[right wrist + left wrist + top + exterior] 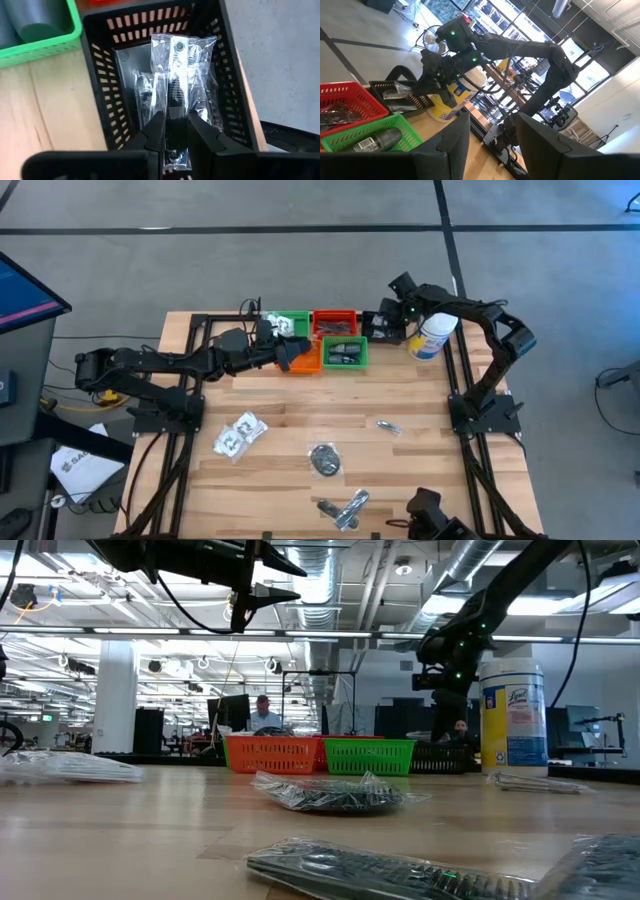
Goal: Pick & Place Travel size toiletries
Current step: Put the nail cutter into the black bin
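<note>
My right gripper is at the table's far right over the black tray, shut on a clear packet with a dark, silvery piece inside. More clear packets lie in that tray. My left gripper hovers open and level above the orange tray, with nothing between its fingers. Loose toiletries lie flat on the table: clear packets with white contents, a black round piece in plastic, a slim silvery sachet and silvery packets at the near edge. My right gripper pinches the clear packet's near end between its two fingers, which slant steeply down from above and lie along the packet. The packet reaches down ahead of the fingers into the black tray. Whether its lower end touches the tray's contents I cannot tell.
A tall white canister stands just right of the black tray, close to my right arm. A green tray, a red tray and a second green tray crowd the far middle. Bare wood lies between the trays and the loose packets.
</note>
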